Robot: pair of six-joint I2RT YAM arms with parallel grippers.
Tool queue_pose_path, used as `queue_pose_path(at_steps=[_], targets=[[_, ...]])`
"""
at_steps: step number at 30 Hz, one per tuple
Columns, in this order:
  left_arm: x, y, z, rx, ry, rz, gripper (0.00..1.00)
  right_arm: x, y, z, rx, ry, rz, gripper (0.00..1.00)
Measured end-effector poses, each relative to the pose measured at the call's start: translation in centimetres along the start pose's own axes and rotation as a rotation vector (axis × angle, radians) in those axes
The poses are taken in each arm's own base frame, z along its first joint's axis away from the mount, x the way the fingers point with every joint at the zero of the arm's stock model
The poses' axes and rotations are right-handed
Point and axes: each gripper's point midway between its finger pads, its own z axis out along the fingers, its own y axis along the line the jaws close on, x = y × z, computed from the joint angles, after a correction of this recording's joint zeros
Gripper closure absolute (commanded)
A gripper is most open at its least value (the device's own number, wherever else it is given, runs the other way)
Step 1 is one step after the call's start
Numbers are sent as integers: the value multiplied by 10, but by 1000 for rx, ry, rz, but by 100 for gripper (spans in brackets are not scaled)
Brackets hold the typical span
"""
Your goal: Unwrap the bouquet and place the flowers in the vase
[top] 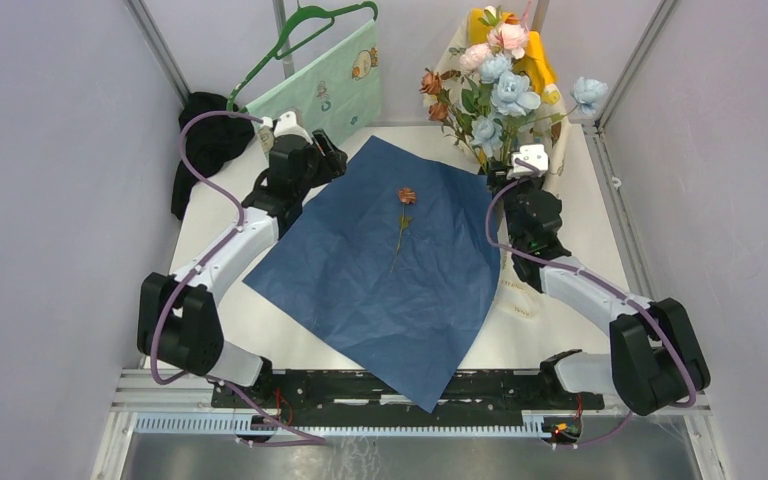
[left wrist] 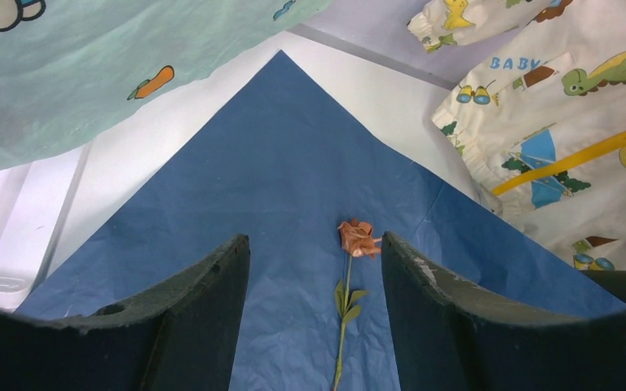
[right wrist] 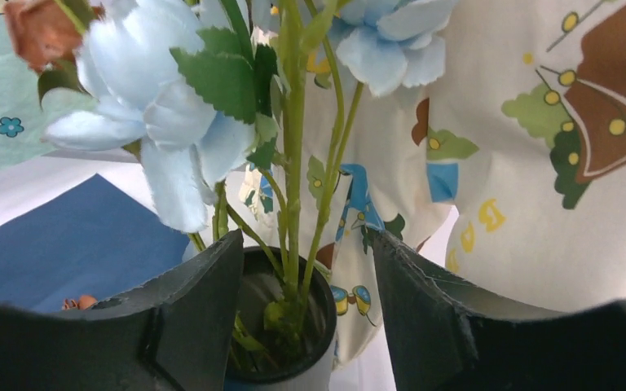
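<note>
Both spread, left claw (left wrist: pixel 314 240) angled down over rust flower (left wrist: pixel 359 239) on blue paper (left wrist: pixel 293 147), right claw (right wrist: pixel 306 236) level near vase (right wrist: pixel 323 342)

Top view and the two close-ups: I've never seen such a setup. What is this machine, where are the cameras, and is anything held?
Two robot arms are bolted to a table. The wide picture looks down from above; each close-up comes from a camera on a wrist, with its own dark fingers at the bottom. The left gripper hangs open over blue wrapping paper, where one rust flower lies. The right gripper stands open right by the flowers standing in a dark vase. Nothing is held.
</note>
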Motion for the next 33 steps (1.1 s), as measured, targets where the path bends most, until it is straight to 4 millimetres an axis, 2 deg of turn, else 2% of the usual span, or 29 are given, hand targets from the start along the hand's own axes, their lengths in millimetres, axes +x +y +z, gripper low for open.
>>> queue_pose_path(at_steps=[4,8,15,20,24,27,30,33], targets=[[4,0,2,7,15,1,34,4,-1,-7,-3,21,8,32],[12,-2,6,20,42,3,34,-6,-5,-17,0,5,37,23],[37,-8,27,48,120,12,35,-49,-24,-47,24,-103,109,22],[55,-35,45,98,182,32,36,-83,-33,-72,17,-202,176,23],[79,-62,59,137,242,68,39,-98,-37,-88,-1,-250,220,24],[104,-78,72,157,294,99,46,-106,-38,-96,-16,-270,242,25],[135,-84,84,151,355,128,49,-109,-36,-99,-32,-279,255,25],[169,-79,95,110,419,166,50,-107,-35,-99,-38,-270,257,25]])
